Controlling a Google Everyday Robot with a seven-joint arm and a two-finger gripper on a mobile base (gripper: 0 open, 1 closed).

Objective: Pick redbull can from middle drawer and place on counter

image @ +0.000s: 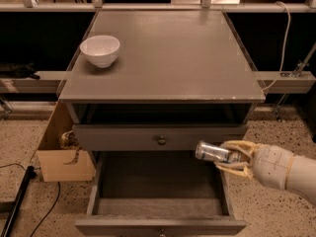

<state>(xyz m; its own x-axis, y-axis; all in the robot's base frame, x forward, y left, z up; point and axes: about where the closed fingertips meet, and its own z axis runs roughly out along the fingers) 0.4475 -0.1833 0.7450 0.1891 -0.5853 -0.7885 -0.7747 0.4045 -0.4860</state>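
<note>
The redbull can [212,151] is silver and lies sideways in the air over the right part of the open middle drawer [160,186]. My gripper [232,158] comes in from the right and is shut on the can, its tan fingers [240,145] above and below it. The can hangs just below the front of the upper grey drawer [158,138]. The drawer's grey inside shows nothing else in it. The counter [170,58] spreads flat above, with pale chips along its front edge.
A white bowl [100,50] stands on the counter's left side. A cardboard box [61,154] sits on the speckled floor left of the cabinet. A dark cable [19,196] lies at the bottom left. A white cord [284,43] hangs at the right.
</note>
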